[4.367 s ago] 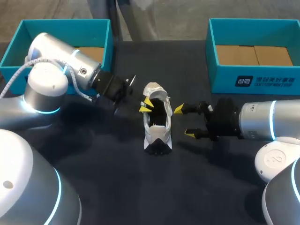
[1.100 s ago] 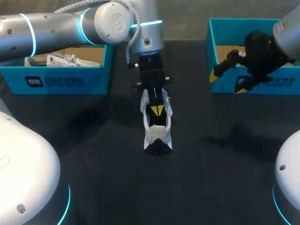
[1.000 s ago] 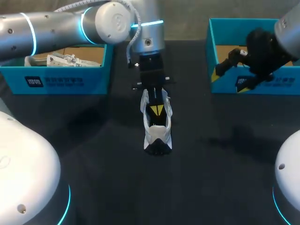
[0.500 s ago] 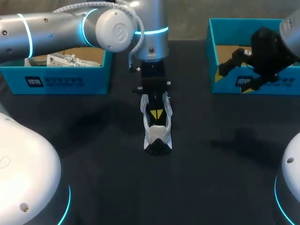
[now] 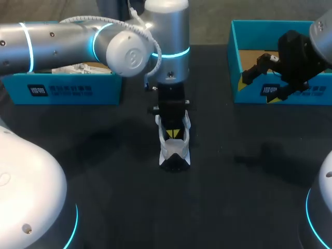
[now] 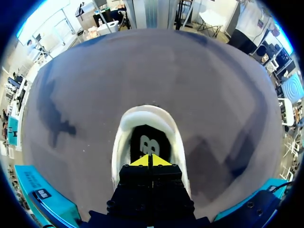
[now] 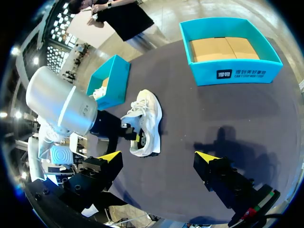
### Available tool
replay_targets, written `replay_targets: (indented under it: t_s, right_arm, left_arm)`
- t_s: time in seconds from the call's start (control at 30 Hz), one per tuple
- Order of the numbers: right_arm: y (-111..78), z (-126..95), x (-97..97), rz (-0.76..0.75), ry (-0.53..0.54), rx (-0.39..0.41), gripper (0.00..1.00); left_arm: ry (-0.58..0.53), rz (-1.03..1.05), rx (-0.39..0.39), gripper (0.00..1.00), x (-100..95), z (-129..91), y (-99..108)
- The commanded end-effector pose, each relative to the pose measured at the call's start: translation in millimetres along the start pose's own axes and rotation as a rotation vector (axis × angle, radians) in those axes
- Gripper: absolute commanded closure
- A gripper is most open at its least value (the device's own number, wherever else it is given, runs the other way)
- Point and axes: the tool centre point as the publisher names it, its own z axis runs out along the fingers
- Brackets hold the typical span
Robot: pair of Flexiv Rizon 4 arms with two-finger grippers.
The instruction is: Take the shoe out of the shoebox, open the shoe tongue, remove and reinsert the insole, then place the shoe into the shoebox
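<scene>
A white sneaker (image 5: 174, 149) stands upright mid-table, heel toward the front edge. My left arm comes over it from behind, and its gripper (image 5: 173, 134) points down into the shoe's mouth. In the left wrist view the left gripper (image 6: 148, 160) is shut, yellow tips pressed together just above the black insole (image 6: 146, 141) inside the white collar (image 6: 148, 112). I cannot see anything pinched between the tips. My right gripper (image 5: 257, 86) hangs open in the air in front of the right shoebox (image 5: 270, 24). Its wrist view looks down on the sneaker (image 7: 146, 118) beyond the open right gripper (image 7: 159, 156).
A teal shoebox (image 5: 62, 91) at the back left holds something white (image 5: 72, 67). The teal shoebox at the back right shows a bare cardboard floor (image 7: 223, 47). Dark tabletop (image 5: 249, 192) lies all around the sneaker.
My left gripper has moved down, deeper into the shoe's mouth. The right gripper has risen and moved toward the right shoebox and stays open.
</scene>
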Motion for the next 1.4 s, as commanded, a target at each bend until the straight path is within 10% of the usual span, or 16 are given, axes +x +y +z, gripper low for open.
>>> replay_targets:
  t_s: [0.03, 0.67, 1.0, 1.4]
  right_arm:
    - [-1.2, 0.2, -0.1, 0.002, -0.002, -0.003, 0.0]
    - [-1.2, 0.2, -0.1, 0.002, -0.002, -0.003, 0.0]
    - [-1.2, 0.2, -0.1, 0.002, -0.002, -0.003, 0.0]
    - [-1.2, 0.2, -0.1, 0.002, -0.002, -0.003, 0.0]
  left_arm:
    - [-0.024, 0.006, -0.048, 1.0, 5.4, 9.0, -1.7]
    - [0.048, 0.007, -0.08, 1.0, 5.8, 44.4, 7.3]
    - [-0.036, 0.043, -0.11, 1.0, 5.4, 11.0, -3.6]
    - [0.009, 0.084, -0.071, 1.0, -8.2, 37.5, -10.6]
